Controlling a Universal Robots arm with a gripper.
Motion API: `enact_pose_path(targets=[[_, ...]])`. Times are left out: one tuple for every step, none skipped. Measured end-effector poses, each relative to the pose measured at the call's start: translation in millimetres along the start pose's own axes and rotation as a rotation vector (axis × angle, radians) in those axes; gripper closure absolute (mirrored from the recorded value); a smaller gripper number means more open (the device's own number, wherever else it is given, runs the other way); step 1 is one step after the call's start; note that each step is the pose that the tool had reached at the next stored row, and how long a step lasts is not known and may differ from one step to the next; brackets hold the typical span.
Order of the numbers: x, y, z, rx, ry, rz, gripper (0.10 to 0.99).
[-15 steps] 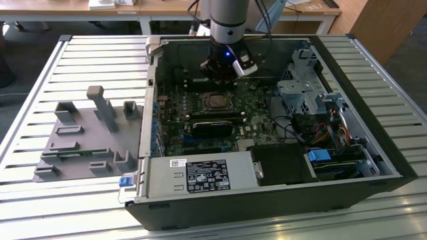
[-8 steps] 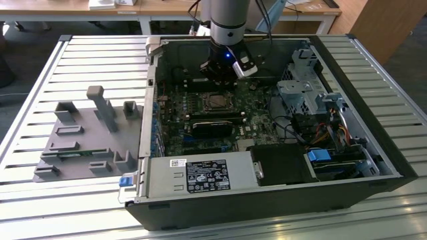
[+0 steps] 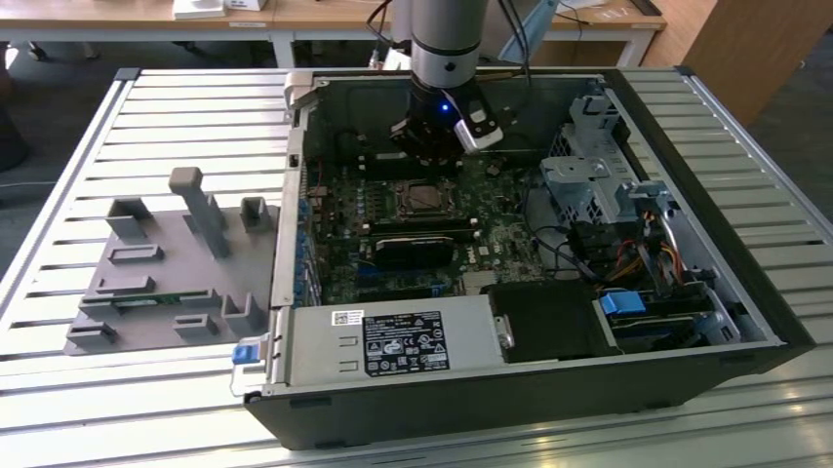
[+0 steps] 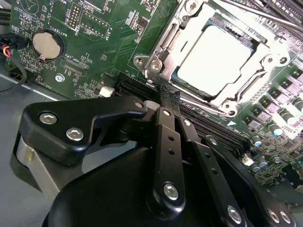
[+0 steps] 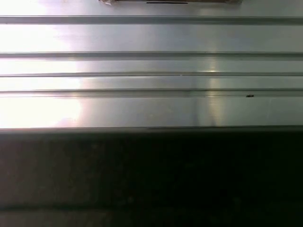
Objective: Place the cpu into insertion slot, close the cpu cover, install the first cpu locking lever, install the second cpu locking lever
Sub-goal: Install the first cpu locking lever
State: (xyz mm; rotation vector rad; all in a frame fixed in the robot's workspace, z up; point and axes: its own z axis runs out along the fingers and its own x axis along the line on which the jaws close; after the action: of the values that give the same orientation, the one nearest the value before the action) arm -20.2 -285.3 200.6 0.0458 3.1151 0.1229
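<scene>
- The gripper [image 4: 166, 97] has its two fingers drawn together to a narrow tip. Whether a thin lever wire is pinched between them I cannot tell; nothing bulky is held.
- That tip sits low over the green motherboard [image 4: 94, 52], just beside the near corner of the cpu cover [image 4: 166, 47].
- Just beyond the tip lies the cpu [image 4: 215, 59]. Its pale metal top is flat and seated, and the silvery cover frame lies down around it.
- The task's parts are therefore straight ahead of the fingers, a little to one side. The frame's near edge runs across the fingers' line.
- In the exterior view the arm reaches down into the open computer case [image 3: 729, 312], with the gripper just behind the insertion slot [image 3: 419, 199].
- Farther off, a coin battery [image 4: 47, 45] sits on the board.
- A grey fixture tray [image 3: 156, 292] rests on the slatted table [image 3: 78, 146], at the exterior view's left.
</scene>
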Motion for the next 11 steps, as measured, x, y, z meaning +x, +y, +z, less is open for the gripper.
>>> enact_pose_path(targets=[[0.0,0.0,0.1,0.0,0.0,0.0,0.98],[0.0,0.0,0.1,0.0,0.0,0.0,0.98],[0.0,0.0,0.1,0.0,0.0,0.0,0.98],[-0.1,0.0,0.2,0.0,-0.0001,0.0,0.98],[-0.1,0.0,0.3,0.001,-0.0001,0.0,0.98],[-0.1,0.0,0.6,0.003,-0.0002,0.0,0.98],[0.0,-0.1,0.9,0.004,-0.0001,0.0,0.98],[0.0,-0.1,1.1,0.005,0.0001,0.0,0.98],[0.1,-0.2,1.4,0.006,0.0001,0.0,0.98],[0.1,-0.2,1.6,0.007,0.0002,0.0,0.98],[0.1,-0.2,1.8,0.008,0.0001,0.0,0.98]])
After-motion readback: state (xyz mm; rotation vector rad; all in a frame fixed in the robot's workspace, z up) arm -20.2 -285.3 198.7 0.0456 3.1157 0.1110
